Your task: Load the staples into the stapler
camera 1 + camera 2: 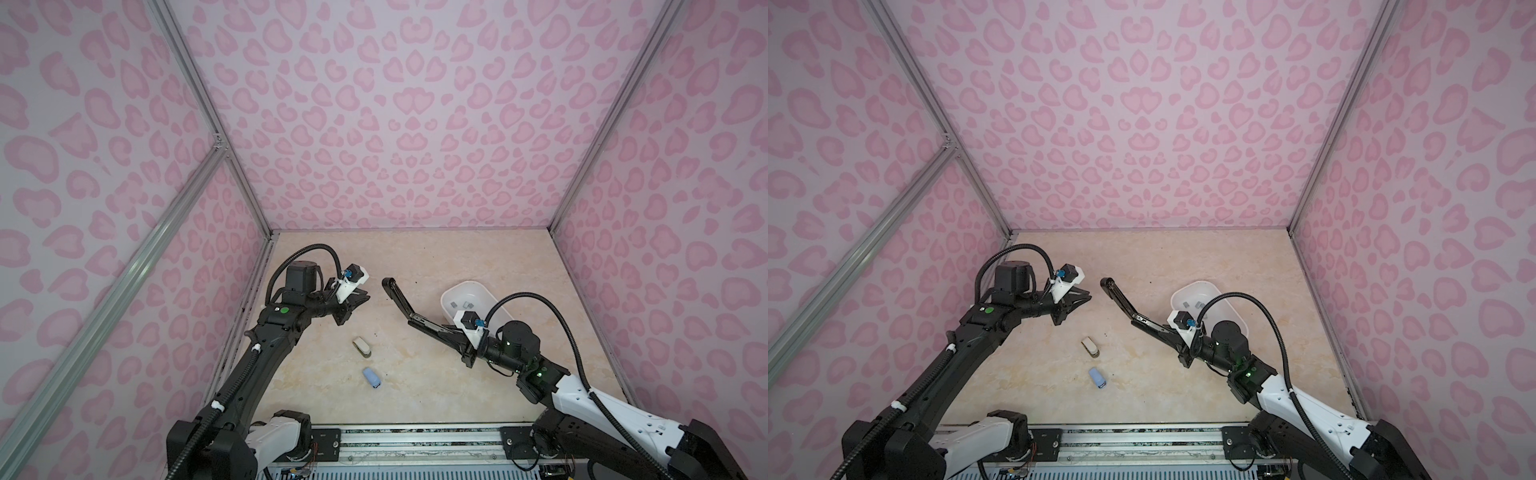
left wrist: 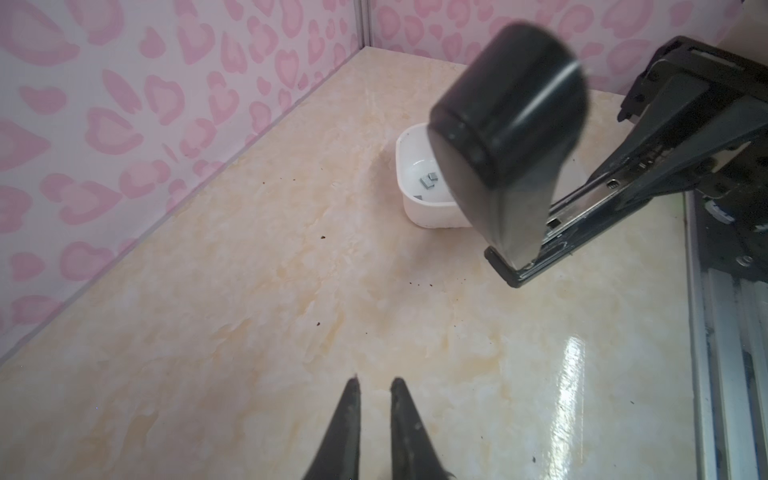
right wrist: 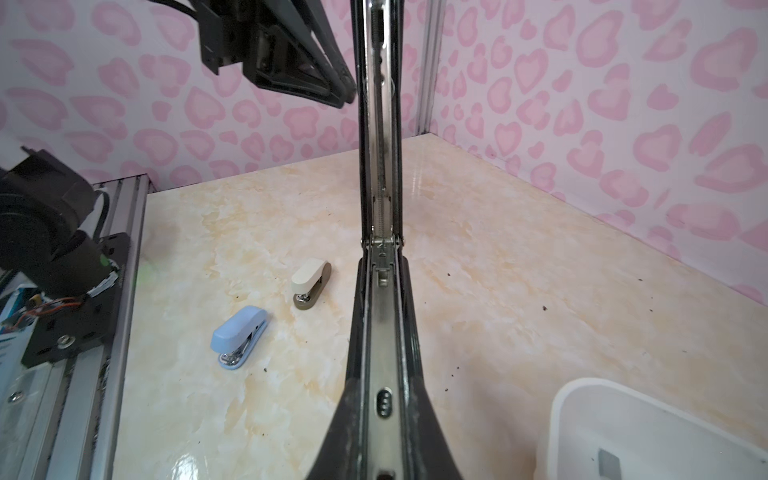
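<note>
Pink heart-print walls; glossy cream marble-look table [image 1: 457, 382]. Right end effector [image 1: 451, 334] clamped on the base of black stapler [image 1: 397, 299], lid hinged up, steel channel bare. Left end effector [image 2: 374, 384] all but closed, empty, above the table. Flat grey staples [image 2: 428, 179] lie in rounded white plastic tub [image 2: 428, 214]. Cream mini stapler [image 1: 361, 347] and blue mini stapler [image 1: 372, 377] on the table.

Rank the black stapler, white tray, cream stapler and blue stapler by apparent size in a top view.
1. black stapler, opened out; raised nearer the camera, so its lead is unsure.
2. white tray, partly hidden.
3. cream stapler and blue stapler: look alike.
</note>
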Robot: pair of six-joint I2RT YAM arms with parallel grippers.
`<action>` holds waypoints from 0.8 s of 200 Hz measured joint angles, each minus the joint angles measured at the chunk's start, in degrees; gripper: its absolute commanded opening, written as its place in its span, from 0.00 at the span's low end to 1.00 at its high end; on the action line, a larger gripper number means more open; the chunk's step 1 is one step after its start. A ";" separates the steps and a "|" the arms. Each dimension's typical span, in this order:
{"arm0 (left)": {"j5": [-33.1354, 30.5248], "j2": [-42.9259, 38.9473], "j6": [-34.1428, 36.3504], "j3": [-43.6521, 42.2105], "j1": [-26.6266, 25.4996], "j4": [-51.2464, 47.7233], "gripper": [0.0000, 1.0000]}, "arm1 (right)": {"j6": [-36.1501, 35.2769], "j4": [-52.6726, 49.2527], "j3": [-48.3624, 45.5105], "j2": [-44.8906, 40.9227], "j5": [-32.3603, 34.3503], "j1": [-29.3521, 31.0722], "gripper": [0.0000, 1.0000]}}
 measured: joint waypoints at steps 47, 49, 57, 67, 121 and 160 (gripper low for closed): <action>-0.63 -10.10 -14.64 -5.66 -0.96 11.45 0.49 | 1.68 -2.03 3.48 3.67 6.73 5.79 0.00; -0.61 -10.56 -15.41 -6.08 -1.22 12.20 0.50 | 1.68 -2.08 3.61 3.74 6.95 6.25 0.00; -0.55 -11.69 -18.27 -7.37 -2.14 14.40 0.50 | 1.70 -2.14 3.89 3.85 7.74 7.52 0.00; -0.96 -12.37 -21.75 -8.46 -3.61 16.70 0.51 | 1.70 -2.10 4.24 3.91 9.18 9.62 0.00; -8.37 -8.00 -34.58 -9.68 -10.29 23.82 0.51 | 2.01 -1.25 5.64 4.20 15.78 16.35 0.00; -15.58 -5.16 -37.70 -9.88 -11.65 25.22 0.53 | 1.84 -0.81 5.51 3.78 18.67 16.94 0.00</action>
